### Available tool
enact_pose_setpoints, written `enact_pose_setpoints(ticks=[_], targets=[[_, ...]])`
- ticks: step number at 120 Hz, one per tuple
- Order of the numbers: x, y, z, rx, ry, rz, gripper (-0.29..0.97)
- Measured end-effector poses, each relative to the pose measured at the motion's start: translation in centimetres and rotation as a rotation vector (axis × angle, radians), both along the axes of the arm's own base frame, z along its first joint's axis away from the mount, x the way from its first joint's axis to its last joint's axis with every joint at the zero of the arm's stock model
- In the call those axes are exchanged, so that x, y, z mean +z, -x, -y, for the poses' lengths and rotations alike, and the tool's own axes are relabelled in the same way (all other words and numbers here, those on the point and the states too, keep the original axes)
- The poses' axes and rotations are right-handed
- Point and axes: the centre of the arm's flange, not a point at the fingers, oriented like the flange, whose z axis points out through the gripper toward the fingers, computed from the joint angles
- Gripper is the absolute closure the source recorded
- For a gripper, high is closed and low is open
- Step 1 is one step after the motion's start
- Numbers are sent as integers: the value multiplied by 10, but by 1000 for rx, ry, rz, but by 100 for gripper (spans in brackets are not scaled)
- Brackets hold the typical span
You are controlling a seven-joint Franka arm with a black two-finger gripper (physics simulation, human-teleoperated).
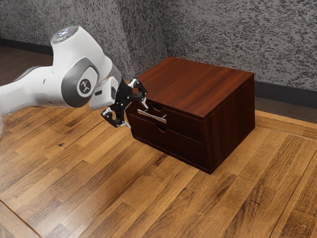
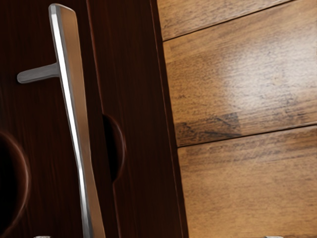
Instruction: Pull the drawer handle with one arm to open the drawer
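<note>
A dark red-brown wooden cabinet [image 1: 198, 84] with two stacked drawers stands on the floor. The upper drawer front [image 1: 181, 124] carries a silver bar handle [image 1: 152, 116] and looks flush with the cabinet. My black gripper [image 1: 130, 106] is open, its fingers spread just off the handle's end nearest the exterior view's left. I cannot tell if they touch the bar. In the wrist view the handle [image 2: 74, 139] runs close under my hand, with the lower drawer front [image 2: 138, 99] beside it.
Wooden plank floor [image 1: 99, 188] spreads around the cabinet, and also appears past the lower drawer in the wrist view as floor [image 2: 242, 124]. A grey textured wall [image 1: 237, 29] rises behind. My white arm [image 1: 59, 84] reaches in from the exterior view's left.
</note>
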Motion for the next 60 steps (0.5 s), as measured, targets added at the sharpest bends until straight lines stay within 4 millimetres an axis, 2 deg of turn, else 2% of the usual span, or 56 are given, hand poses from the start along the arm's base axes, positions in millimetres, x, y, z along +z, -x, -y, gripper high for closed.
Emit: enact_pose_setpoints(ticks=[37,60], targets=[[0,0,-1,-8,0,7,29],[-3,-3,6,-19,12,4,34]])
